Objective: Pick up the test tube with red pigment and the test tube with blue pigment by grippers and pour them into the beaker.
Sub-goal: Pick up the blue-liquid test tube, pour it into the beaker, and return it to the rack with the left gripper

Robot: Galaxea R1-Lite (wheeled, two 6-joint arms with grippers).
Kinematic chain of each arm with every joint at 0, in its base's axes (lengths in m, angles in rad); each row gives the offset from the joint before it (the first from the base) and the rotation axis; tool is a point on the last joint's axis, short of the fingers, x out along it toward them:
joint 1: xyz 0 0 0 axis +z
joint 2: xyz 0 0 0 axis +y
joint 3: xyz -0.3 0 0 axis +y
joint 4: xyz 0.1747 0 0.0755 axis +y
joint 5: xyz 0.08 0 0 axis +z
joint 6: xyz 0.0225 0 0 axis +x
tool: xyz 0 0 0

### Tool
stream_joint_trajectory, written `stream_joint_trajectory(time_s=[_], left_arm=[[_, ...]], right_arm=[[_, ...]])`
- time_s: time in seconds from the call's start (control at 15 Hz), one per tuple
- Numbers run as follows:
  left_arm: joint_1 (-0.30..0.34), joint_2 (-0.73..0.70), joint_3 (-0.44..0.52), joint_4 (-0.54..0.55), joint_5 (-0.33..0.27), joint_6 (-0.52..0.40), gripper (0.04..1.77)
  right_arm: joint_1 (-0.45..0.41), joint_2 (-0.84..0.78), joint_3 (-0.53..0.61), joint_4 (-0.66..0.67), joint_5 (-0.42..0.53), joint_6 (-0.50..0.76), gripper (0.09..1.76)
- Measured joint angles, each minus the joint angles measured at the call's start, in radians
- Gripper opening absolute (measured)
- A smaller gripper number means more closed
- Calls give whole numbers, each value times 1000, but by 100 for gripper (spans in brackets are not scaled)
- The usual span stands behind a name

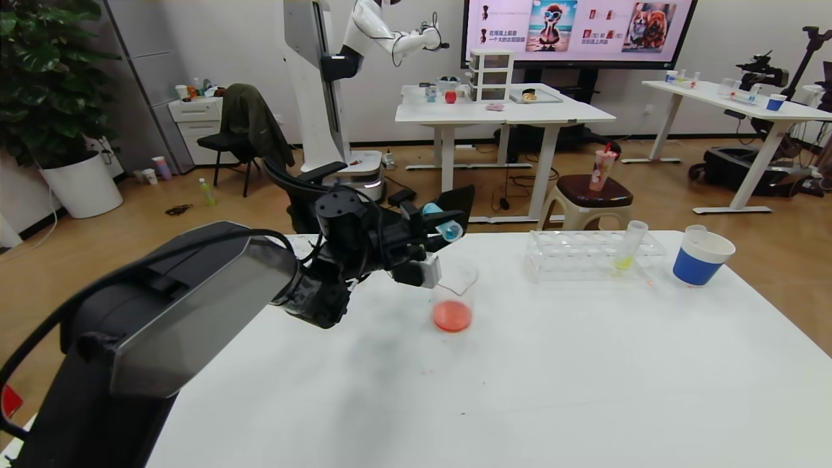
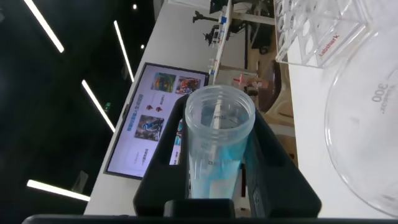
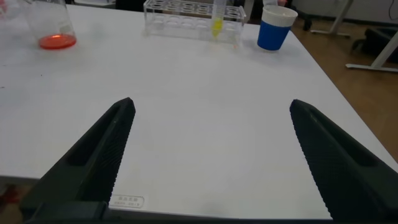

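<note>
Test tube with blue pigment [image 1: 447,227] lies near-horizontal, mouth toward beaker [image 1: 453,296].

The left arm [image 1: 175,312] is thick and black with a broad grey shell panel; thin black cables loop over its wrist. Its gripper [image 1: 432,224] has black flat fingers and a small light-grey box. The right gripper [image 3: 211,155] shows two black wedge fingers [image 3: 93,162], ribbed inside, apparently rubber-padded.
</note>
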Motion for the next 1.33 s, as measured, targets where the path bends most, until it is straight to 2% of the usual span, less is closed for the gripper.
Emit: stream_joint_trajectory(time_s=[0.87, 1.33], left_arm=[[2, 14, 10, -2, -25, 164, 52], [5, 11, 9, -3, -46, 207, 52]], right_arm=[[0, 0, 0, 0, 0, 0, 174], [0, 0, 0, 0, 0, 0, 174]])
